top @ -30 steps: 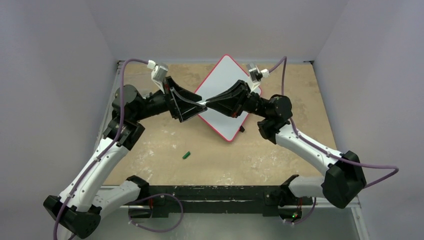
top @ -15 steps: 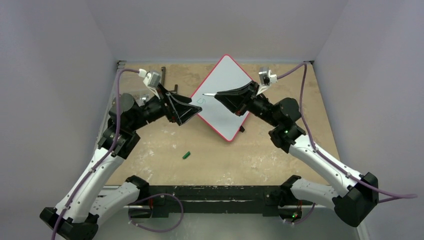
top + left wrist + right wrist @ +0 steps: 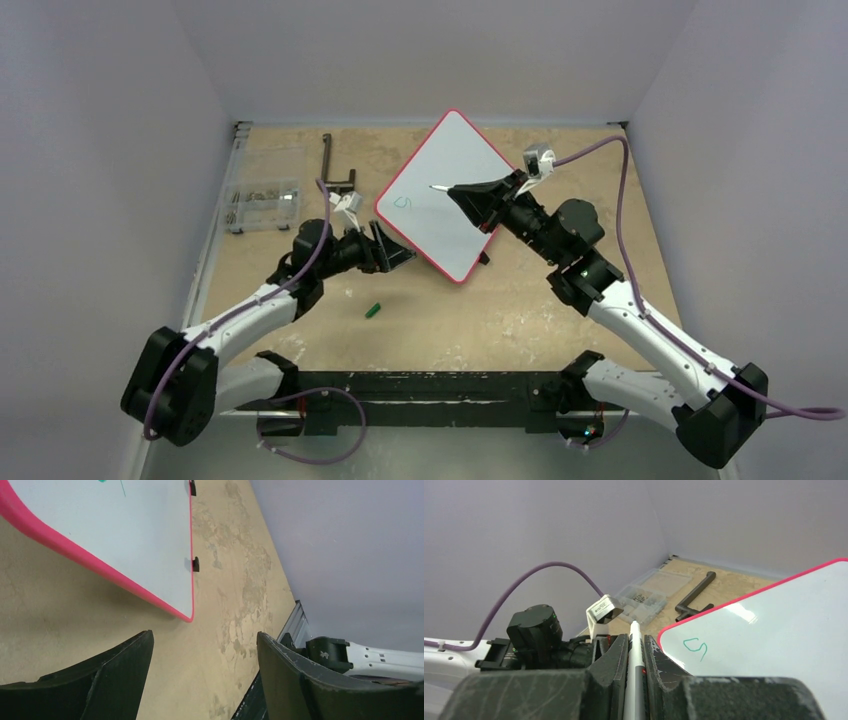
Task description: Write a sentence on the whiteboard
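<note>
Right gripper (image 3: 458, 191), clamping a marker (image 3: 438, 187), sits over the whiteboard (image 3: 440, 240).

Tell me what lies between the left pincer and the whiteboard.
Only bare tabletop: in the left wrist view the open left pincer faces the whiteboard corner with nothing between.

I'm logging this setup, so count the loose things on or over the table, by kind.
Whiteboard: 1
Marker: 1
Green cap: 1
Clear box: 1
Black tool: 1
Total: 5
</note>
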